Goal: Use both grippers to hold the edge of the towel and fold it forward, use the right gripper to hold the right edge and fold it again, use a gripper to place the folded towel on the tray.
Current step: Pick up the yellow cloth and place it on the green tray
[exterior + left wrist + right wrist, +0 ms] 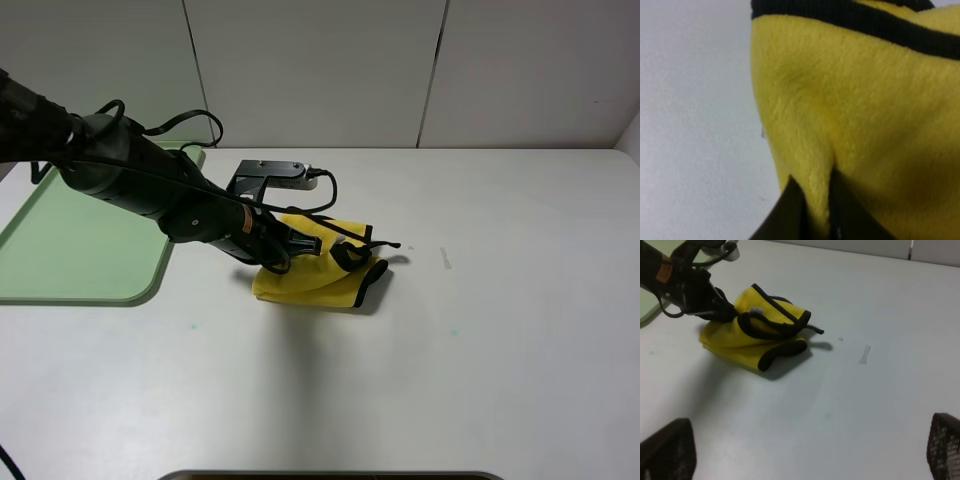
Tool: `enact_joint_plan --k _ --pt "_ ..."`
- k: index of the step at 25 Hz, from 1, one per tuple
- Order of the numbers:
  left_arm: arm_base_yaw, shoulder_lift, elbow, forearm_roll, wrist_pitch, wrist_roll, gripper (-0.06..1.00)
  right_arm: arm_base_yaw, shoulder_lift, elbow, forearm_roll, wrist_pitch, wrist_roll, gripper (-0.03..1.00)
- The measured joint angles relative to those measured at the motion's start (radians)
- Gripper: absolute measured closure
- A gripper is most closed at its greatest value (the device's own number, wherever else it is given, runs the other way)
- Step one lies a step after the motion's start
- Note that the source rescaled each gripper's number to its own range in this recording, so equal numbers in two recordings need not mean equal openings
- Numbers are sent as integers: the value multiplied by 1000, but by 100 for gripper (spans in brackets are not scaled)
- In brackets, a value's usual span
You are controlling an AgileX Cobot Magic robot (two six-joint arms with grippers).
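The yellow towel (312, 281) lies folded and bunched at the middle of the white table, its black trim (865, 20) curling over the top. My left gripper (298, 243) reaches in from the left and is shut on a fold of the towel (855, 110); the cloth is pinched between its dark fingers (790, 212). In the right wrist view the towel (732, 342) sits ahead with the left gripper (724, 312) on it. My right gripper (807, 450) hovers well back from the towel, open and holding nothing. The pale-green tray (60, 250) lies at the left.
A small grey mark (446, 258) is on the table to the right of the towel. A pale wall of panels runs along the table's far edge. The left arm's black cables loop above the towel.
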Motion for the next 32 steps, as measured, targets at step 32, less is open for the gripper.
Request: enact_joint_plan --k 32 --pt "437 -201 0 133 338 160 90 0 0 0 0 0 0 -3"
